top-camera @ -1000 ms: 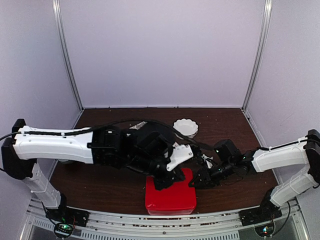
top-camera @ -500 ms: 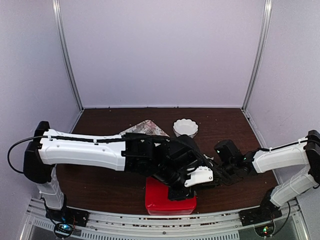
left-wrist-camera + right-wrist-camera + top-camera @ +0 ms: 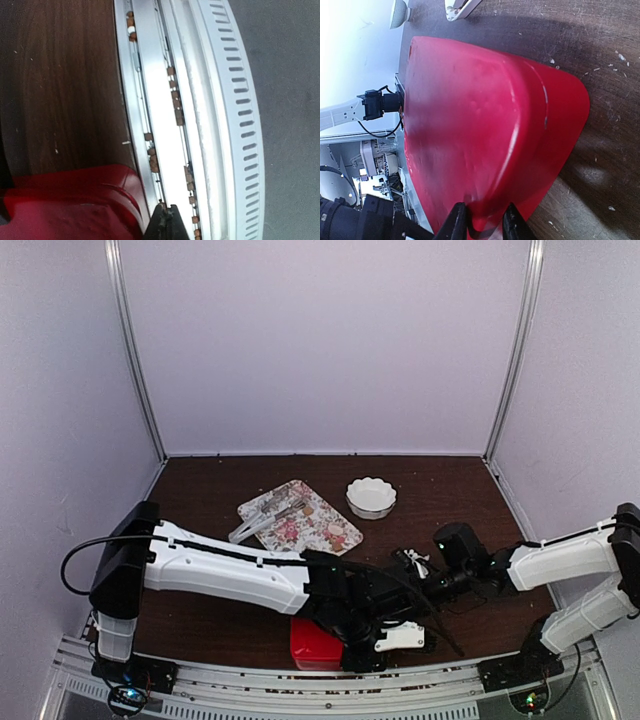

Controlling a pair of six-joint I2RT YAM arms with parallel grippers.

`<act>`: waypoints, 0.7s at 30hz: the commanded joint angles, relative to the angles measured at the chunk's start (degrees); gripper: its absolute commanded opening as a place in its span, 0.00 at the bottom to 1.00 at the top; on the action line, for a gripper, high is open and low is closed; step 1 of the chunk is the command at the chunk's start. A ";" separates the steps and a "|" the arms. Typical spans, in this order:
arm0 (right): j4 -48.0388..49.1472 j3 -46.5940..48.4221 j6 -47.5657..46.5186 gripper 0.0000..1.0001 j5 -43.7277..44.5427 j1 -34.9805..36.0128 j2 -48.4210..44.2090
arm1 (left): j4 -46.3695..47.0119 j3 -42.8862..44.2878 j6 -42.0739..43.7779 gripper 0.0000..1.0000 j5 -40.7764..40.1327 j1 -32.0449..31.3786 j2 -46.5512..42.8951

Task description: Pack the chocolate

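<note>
Several small brown chocolate pieces [image 3: 175,95] lie in the grooves of the metal rail [image 3: 145,75] at the table's front edge. My left gripper [image 3: 167,222] is shut with its tips over this rail, just right of the red box [image 3: 65,200]; in the top view it [image 3: 388,655] sits at the front edge. My right gripper [image 3: 482,222] has one finger on each side of the near corner of the red box [image 3: 480,115] and grips it. In the top view the right gripper [image 3: 412,582] is partly hidden by the left arm. The red box [image 3: 315,645] shows only in part.
A flower-print tray [image 3: 320,530] with white tongs [image 3: 262,521] on it lies at the back centre. A white scalloped bowl [image 3: 371,497] stands to its right. Small white bits [image 3: 412,558] lie near the right gripper. The left arm spans the front of the table.
My left arm has swung right and down to the front edge, uncovering the tray and hiding most of the red box. My right gripper has barely moved.
</note>
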 commanded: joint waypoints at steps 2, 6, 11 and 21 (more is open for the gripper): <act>-12.61 -4.15 -1.66 0.23 5.77 0.53 2.49 | -0.82 0.56 -0.88 0.00 -1.37 0.43 -4.95; -13.24 -4.07 -1.91 0.23 5.95 0.53 2.15 | -3.73 4.84 0.08 0.00 -5.47 0.43 -8.20; -13.34 -4.05 -2.01 0.22 5.95 0.52 2.05 | -3.83 5.69 0.19 0.00 -7.83 0.43 -9.22; -11.83 -5.19 -1.67 0.21 5.78 0.49 2.90 | -3.58 4.86 -0.31 0.00 -5.41 0.42 0.54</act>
